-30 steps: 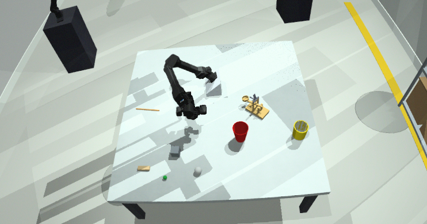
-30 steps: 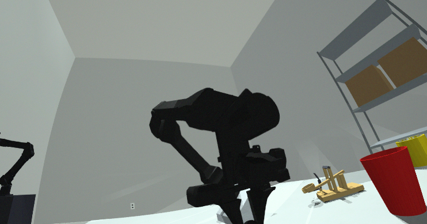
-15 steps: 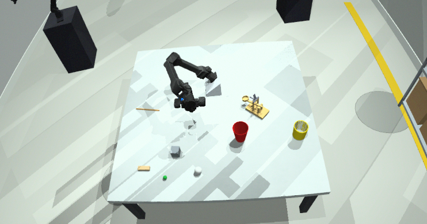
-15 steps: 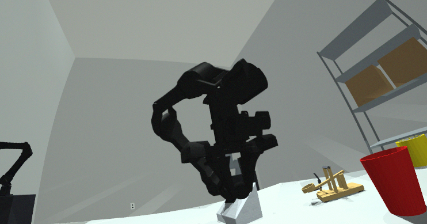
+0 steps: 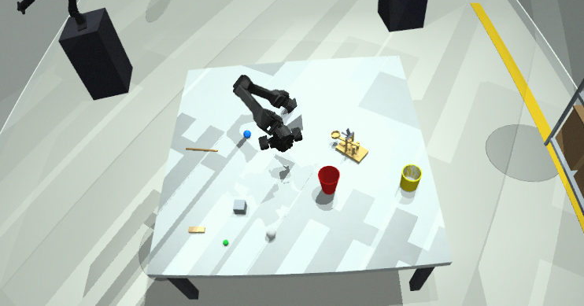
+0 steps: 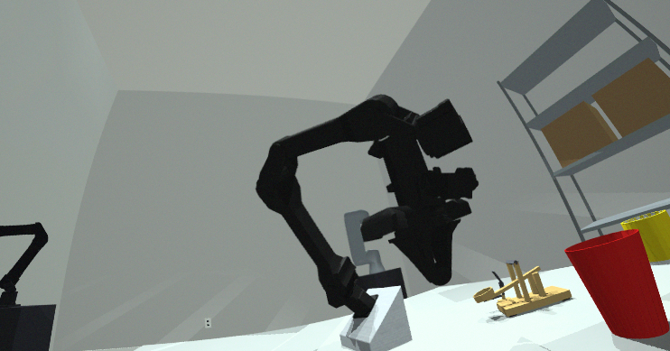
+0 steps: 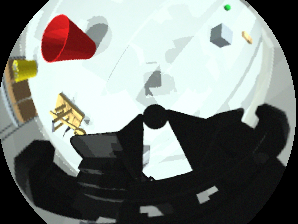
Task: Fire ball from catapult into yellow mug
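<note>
Above the table (image 5: pixel 367 230) (image 6: pixel 450 310) (image 7: pixel 120 30) — the gripper (image 5: pixel 282 146) (image 6: pixel 441 281) (image 7: pixel 154 113) clamps a small black ball (image 7: pixel 155 117); yellow mug (image 5: pixel 410 178) (image 6: pixel 654 235) (image 7: pixel 25 70) well apart.

Bright light streaks the tabletop (image 5: pixel 367 230) (image 6: pixel 450 334) (image 7: pixel 125 30) with angular shadows.

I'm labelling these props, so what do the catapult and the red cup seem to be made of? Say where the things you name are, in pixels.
Catapult (image 5: pixel 352 153) (image 6: pixel 534 301) (image 7: pixel 71 107): probably wood with a smooth matte finish, judging by its tan colour and plain squared bars.

Red cup (image 5: pixel 328 181) (image 6: pixel 618 287) (image 7: pixel 62 40): perhaps plastic, since it is evenly coloured with a thin rim; painted metal is possible.
</note>
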`<state>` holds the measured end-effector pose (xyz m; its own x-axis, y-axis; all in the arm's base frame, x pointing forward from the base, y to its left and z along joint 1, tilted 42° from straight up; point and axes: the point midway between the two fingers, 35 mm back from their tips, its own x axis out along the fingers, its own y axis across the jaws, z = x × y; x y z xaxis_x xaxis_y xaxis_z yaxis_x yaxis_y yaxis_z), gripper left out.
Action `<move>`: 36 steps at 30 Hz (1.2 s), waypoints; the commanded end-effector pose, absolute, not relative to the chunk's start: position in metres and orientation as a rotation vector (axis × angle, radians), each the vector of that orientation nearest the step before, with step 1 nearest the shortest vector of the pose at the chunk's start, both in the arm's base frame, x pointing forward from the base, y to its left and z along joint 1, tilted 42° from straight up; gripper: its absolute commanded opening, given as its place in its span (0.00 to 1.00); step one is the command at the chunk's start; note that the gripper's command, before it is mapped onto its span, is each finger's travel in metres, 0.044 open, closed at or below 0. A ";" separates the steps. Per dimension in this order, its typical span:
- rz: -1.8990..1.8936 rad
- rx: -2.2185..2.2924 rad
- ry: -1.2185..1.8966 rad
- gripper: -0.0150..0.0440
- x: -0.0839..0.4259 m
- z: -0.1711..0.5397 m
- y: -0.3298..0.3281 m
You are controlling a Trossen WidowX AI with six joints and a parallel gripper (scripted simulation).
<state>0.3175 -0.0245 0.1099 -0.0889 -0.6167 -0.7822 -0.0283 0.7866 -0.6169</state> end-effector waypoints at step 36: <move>-0.232 -0.964 1.992 0.25 0.258 -0.060 0.136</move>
